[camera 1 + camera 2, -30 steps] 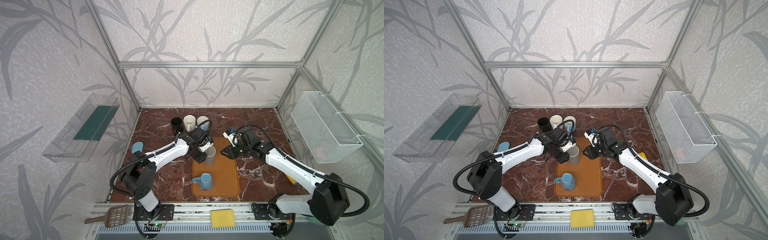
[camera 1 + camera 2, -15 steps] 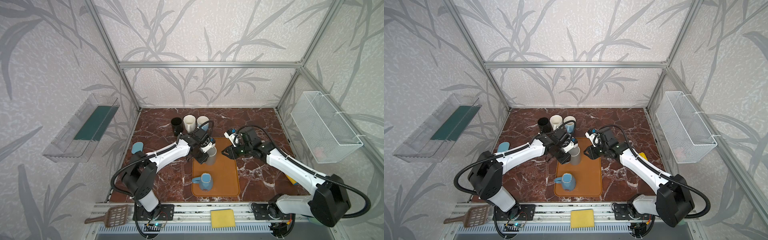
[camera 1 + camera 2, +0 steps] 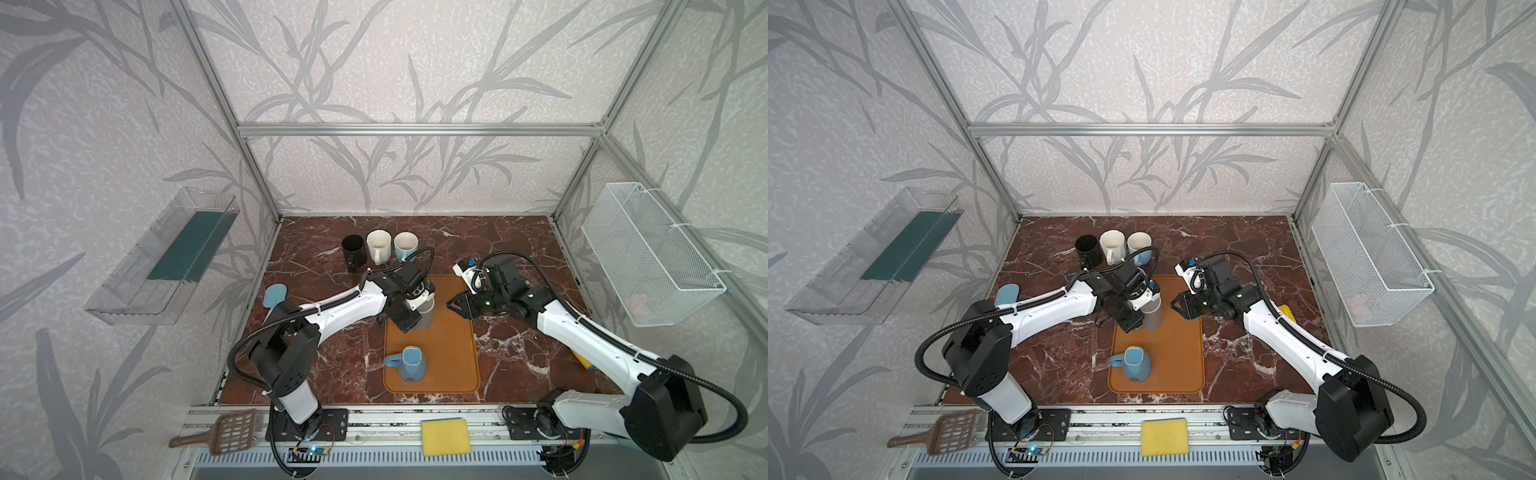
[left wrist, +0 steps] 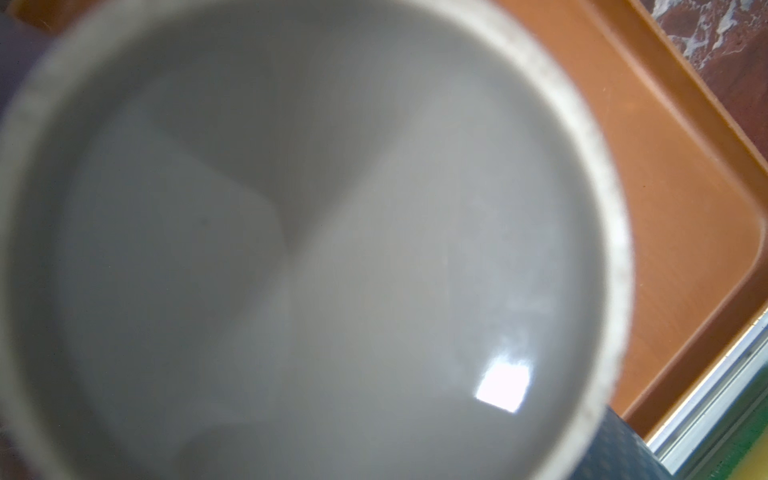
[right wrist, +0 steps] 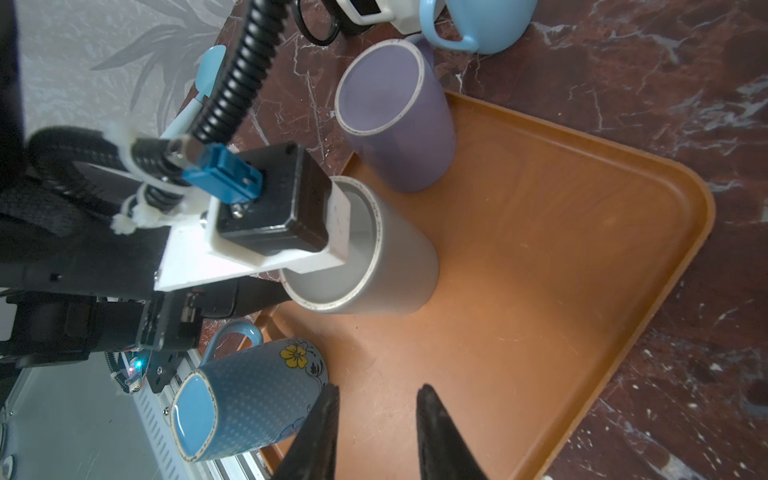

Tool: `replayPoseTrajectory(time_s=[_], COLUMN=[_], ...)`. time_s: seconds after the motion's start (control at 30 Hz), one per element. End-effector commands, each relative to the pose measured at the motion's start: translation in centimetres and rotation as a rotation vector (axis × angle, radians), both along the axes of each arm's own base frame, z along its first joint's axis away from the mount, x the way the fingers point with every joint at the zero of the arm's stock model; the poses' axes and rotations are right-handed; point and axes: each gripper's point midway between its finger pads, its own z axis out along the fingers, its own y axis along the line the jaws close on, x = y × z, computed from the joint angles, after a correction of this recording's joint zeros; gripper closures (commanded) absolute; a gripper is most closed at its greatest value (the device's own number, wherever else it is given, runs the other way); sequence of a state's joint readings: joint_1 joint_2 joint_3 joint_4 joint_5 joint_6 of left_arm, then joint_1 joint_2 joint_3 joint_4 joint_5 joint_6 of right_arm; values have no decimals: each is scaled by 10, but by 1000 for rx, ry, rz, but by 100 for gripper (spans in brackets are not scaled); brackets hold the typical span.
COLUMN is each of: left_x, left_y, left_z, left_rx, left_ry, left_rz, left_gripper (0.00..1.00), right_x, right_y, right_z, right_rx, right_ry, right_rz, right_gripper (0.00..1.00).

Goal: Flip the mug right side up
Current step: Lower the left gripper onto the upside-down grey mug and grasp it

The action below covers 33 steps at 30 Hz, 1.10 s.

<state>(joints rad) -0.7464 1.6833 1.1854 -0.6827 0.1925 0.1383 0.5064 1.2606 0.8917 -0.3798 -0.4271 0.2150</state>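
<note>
A grey mug (image 3: 426,318) (image 3: 1154,318) stands upside down at the back of the orange tray (image 3: 453,353). Its recessed base fills the left wrist view as a blurred grey disc (image 4: 311,249). My left gripper (image 3: 411,320) is down at the mug's left side, with the wrist camera right over the base (image 5: 399,266). Its fingers are hidden behind the wrist and the mug, and so is the mug's handle. My right gripper (image 3: 451,305) (image 5: 376,392) hovers open over the tray's right part, holding nothing.
A blue flowered mug (image 3: 409,365) (image 5: 249,399) stands upside down on the tray's front. A purple mug (image 5: 395,124) stands at the tray's back corner. Black (image 3: 354,248), cream (image 3: 379,245) and pale blue (image 3: 405,245) mugs stand upright at the back. A blue spoon (image 3: 274,296) lies left.
The left wrist has edged slightly further over the grey mug. The right arm and the grey mug have shifted slightly to the right.
</note>
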Motion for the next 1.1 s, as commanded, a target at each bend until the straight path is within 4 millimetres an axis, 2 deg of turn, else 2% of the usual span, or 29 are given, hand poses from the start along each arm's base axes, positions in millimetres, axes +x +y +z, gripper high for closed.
replayPoseTrajectory(time_s=[0.0,0.37,0.53,0.63,0.73,0.93,1.07], left_x=[6,10,11,12,14,18,21], left_y=[-3,-3,-4,-4,-5,-7,-11], left_z=[8,4,4,5,7,12,16], left_rx=[8,32,38,37,36,19,-5], left_ry=[-30,-20,-14,-17,-28,-52,-69], left_rz=[-16,-7,3,5,6,10,15], left_gripper=[71,73,82,83,91,100,100], right_x=[-1,0,0,1,2,5,6], right_y=[-6,-10,-11,-11,-11,-11,-11], right_z=[3,3,3,3,3,1,0], right_rx=[6,18,22,26,29,35,48], right_ry=[-7,-6,-5,-5,-4,-2,1], right_rz=[-26,-39,-42,-42,-43,-45,-51], right_gripper=[67,67,67,67,67,68,68])
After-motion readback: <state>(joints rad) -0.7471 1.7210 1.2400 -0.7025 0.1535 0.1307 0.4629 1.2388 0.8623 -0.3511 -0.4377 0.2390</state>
